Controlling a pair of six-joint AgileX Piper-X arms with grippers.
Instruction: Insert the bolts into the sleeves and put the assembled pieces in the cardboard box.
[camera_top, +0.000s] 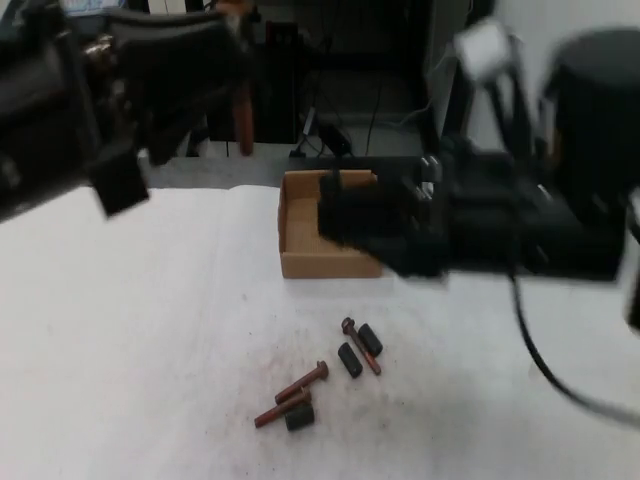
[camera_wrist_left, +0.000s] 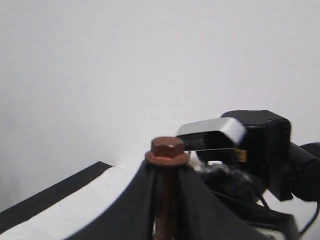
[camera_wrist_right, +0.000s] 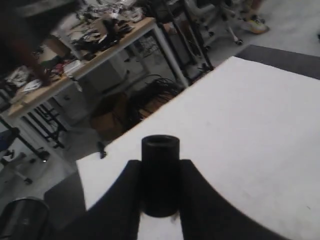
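White sheeting covers the bench (camera_top: 120, 330), with a cardboard box (camera_top: 300, 240) at its far middle, open side up, its right part hidden behind an arm. The left gripper (camera_wrist_left: 166, 170) is clamped on a copper-coloured bolt (camera_wrist_left: 167, 149). The bolt's shank runs upright between the two fingers, and its flanged hex head stands just above the fingers, pointing up. The right gripper (camera_wrist_right: 160, 165) pinches a black sleeve (camera_wrist_right: 160, 150). The sleeve's long axis also runs upright, across the fingers, and its open end sticks up above them. Nearer than the box, loose parts lie flat on the sheeting. Two bolts (camera_top: 302, 382) (camera_top: 280, 410) lie close together on the same slant, with a sleeve (camera_top: 299, 417) touching the nearer one. A third bolt (camera_top: 361, 346) slants the other way between two sleeves (camera_top: 350, 359) (camera_top: 370, 339).
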